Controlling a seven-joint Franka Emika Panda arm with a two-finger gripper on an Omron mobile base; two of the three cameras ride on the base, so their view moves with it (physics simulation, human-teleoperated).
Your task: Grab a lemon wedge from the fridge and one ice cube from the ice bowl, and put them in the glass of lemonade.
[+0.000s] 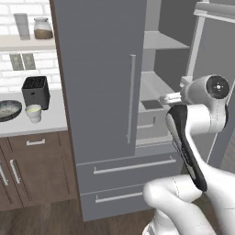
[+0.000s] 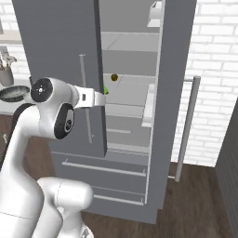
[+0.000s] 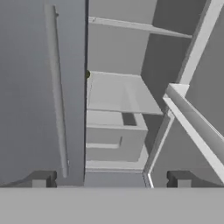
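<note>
The grey fridge point(image 1: 101, 92) has its left door shut and its right door point(image 2: 172, 93) swung wide open. My gripper point(image 3: 110, 181) is open and empty, held in front of the opening and facing the shelves. In the right base view the gripper point(image 2: 101, 98) sits at the edge of the shut door. Just beyond it a tiny yellow-green lemon wedge point(image 2: 106, 90) lies on the middle shelf, partly hidden by the door edge. On the counter to the left stand the ice bowl point(image 1: 9, 110) and the glass of lemonade point(image 1: 33, 112).
A small dark olive ball point(image 2: 114, 77) sits further back on the same shelf. A black toaster point(image 1: 36, 92) stands behind the glass. The open door's bar handle point(image 2: 186, 130) and inner bins point(image 3: 197, 122) flank my right. Two fridge drawers point(image 1: 133, 167) lie below.
</note>
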